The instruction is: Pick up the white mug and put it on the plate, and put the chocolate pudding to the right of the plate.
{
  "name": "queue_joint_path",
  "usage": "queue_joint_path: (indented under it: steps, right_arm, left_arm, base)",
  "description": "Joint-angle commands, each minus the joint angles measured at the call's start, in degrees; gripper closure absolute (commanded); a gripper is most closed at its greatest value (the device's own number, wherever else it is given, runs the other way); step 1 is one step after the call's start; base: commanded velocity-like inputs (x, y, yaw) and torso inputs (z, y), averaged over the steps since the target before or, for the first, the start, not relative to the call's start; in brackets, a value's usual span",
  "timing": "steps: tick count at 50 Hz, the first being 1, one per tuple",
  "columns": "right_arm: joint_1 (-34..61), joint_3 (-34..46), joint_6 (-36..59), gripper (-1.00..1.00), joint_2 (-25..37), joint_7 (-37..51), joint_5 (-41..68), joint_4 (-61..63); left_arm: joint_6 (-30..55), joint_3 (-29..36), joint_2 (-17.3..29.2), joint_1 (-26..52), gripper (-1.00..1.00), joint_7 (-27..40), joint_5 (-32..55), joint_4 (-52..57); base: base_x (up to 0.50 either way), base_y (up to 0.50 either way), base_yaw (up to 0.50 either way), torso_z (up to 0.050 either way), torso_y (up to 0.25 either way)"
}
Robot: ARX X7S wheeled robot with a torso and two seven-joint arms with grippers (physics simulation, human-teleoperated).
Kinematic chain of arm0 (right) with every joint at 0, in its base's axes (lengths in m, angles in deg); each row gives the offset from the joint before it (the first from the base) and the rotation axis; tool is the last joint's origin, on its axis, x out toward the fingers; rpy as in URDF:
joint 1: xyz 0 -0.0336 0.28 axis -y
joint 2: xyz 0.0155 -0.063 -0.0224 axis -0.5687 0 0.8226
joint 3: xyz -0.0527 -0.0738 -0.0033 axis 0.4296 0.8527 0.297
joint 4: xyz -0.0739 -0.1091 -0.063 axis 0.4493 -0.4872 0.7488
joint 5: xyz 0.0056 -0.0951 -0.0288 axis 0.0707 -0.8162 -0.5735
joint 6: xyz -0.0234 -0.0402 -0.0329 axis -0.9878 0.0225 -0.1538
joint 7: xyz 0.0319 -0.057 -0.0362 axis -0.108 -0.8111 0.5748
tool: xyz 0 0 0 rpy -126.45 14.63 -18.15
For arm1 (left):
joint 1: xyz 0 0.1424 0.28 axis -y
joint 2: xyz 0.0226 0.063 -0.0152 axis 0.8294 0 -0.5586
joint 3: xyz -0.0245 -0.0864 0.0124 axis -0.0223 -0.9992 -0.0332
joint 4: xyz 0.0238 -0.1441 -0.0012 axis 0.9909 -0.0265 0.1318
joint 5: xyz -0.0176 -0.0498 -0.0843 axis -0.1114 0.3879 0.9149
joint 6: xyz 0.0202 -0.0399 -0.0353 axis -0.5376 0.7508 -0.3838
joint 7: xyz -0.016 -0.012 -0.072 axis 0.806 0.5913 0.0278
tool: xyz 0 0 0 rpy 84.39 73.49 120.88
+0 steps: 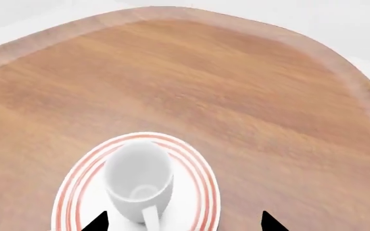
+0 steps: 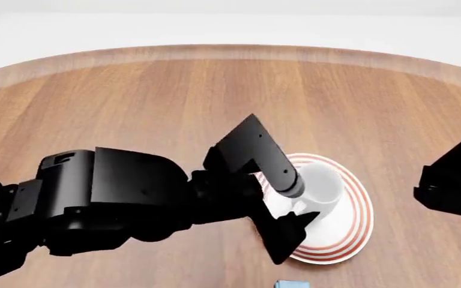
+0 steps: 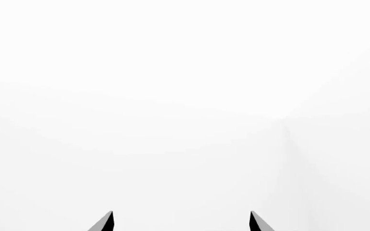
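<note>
Glossy white ceramic mug sitting on red-ringed round white plate | left gripper fingers spread, released | right gripper fingers spread, idling | we are probably glimpsing the pudding carton, unplaced.

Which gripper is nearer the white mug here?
Left. The left gripper hangs open right over the white mug on the plate; the right gripper is off aside, facing blank white.

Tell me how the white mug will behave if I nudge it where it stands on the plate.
The white mug looks glossy and rigid, so it would probably slide on the smooth plate rather than tip. Standing upright, it shouldn't roll. A push at its handle would probably spin it.
</note>
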Motion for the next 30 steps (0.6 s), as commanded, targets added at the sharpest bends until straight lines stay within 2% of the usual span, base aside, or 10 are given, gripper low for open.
queue_joint_path:
  steps: [1,10,15,25,27,29,30]
  right_arm:
    - [0.0,-0.9,0.2,-1.00,-1.0,-1.5,-0.7,0.0]
    - [-0.3,-0.4,-0.2,-1.00,-1.0,-1.5,-1.1,-0.1]
    - [-0.3,0.1,-0.5,-1.00,-1.1,-1.6,-1.4,-0.7]
    - [-0.7,1.3,0.1,-1.00,-1.1,-1.8,-1.7,0.3]
    - [-0.9,1.9,0.3,-1.00,-1.2,-1.9,-1.9,0.6]
    - [-1.2,2.6,0.4,-1.00,-1.3,-2.1,-2.0,0.9]
    - [-1.3,2.9,0.5,-1.00,-1.3,-2.1,-1.9,1.0]
  left_arm:
    - [-4.3,-5.9,7.3,-0.5,-1.00,0.9,1.2,11.6]
    - [-8.6,-8.7,13.4,-2.8,-1.00,1.6,0.3,17.1]
    - [-12.1,-10.8,19.1,-4.4,-1.00,2.8,-1.7,21.6]
    - [-20.7,-15.4,29.2,-8.5,-1.00,8.5,-6.7,27.1]
    - [-22.5,-16.0,31.4,-9.9,-1.00,10.5,-10.0,27.9]
    - [-24.5,-16.5,32.8,-11.1,-1.00,10.2,-9.5,28.0]
    - [-25.6,-16.9,33.5,-11.9,-1.00,12.6,-12.5,27.8]
  base:
    - [0.00,0.00,0.00,0.000,0.000]
    - [0.00,0.00,0.00,0.000,0.000]
    - [0.00,0.00,0.00,0.000,0.000]
    - [0.00,0.00,0.00,0.000,0.000]
    - [0.00,0.00,0.00,0.000,0.000]
    - [0.00,0.00,0.00,0.000,0.000]
    - [0.00,0.00,0.00,0.000,0.000]
